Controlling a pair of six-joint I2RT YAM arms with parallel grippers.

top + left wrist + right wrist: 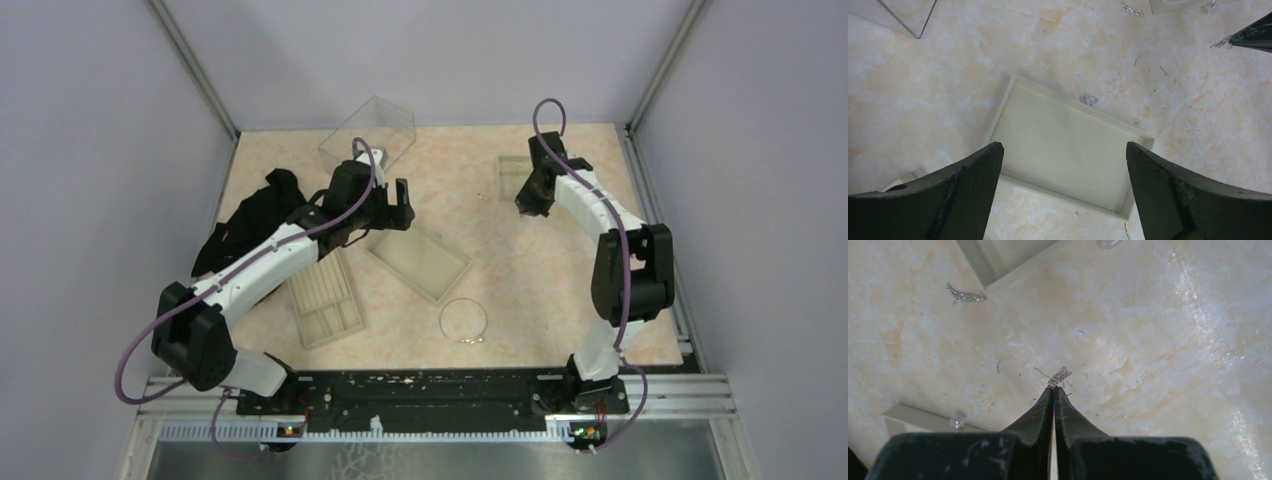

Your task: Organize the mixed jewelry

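Widest first: on the desk [560,280] the left end effector [1063,146] hangs wide open over the flat beige tray [418,262], holding nothing. The left wrist view shows that tray bare between the two fingers. Lower centre of the overhead frame, the silver hoop [463,322] lies flat and alone, well apart from both arms. Now to the upper right of that frame, where the action is: the right end effector [1053,390] is raised over the desk just beside the small tray [512,175], fingers pressed fully together. Right at their tips sits a sparkly silver piece [1060,375]. It looks nipped by its near end, and the rest pokes out ahead. Its long axis slants from the fingertips up toward the upper right of the wrist frame, so it runs on from the fingers, not across them. That makes it a hold on one end only, and I'd judge it a thin one, so the carry wants to be slow. The right arm is plainly the nearer. Another silver piece [964,296] waits upper left in the wrist frame, beside the small tray's corner. A tiny clear stud [958,421] sits lower left, at the flat tray's rim.
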